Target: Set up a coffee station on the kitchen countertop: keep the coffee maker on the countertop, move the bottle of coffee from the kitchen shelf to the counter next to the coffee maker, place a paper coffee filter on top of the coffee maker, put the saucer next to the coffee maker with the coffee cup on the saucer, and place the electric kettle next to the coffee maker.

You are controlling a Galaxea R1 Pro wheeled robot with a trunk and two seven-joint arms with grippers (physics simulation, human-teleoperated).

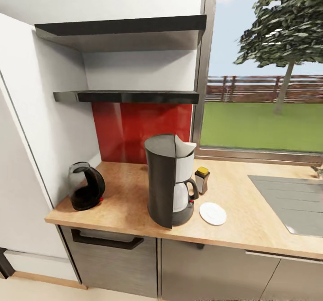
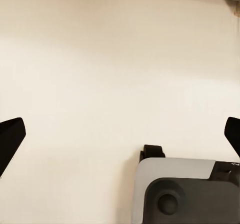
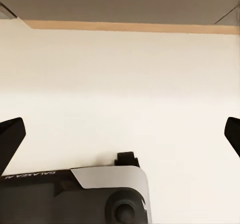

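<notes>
Head view is showing filter (image 1: pixel 185 147), bottle (image 1: pixel 202 179), saucer (image 1: pixel 212 213) sitting by the coffee maker (image 1: pixel 168 182), kettle (image 1: pixel 85 186) waiting far left, no cup on the saucer yet, both grippers (image 2: pixel 120 134) (image 3: pixel 120 134) hanging wide open, holding nothing.

On the wooden countertop (image 1: pixel 251 229) stand one coffee maker (image 1: pixel 168 182) at the frame's centre with one paper filter (image 1: pixel 185 148) on top, one electric kettle (image 1: pixel 85 186) at the left, one yellow-capped bottle (image 1: pixel 202 179) just right of the maker, and one white saucer (image 1: pixel 212 213) lower right of it. Two dark shelves (image 1: pixel 128 96) hang in the upper left. One sink (image 1: pixel 291 202) sits at the right edge, and one tree (image 1: pixel 287 27) outside.
</notes>
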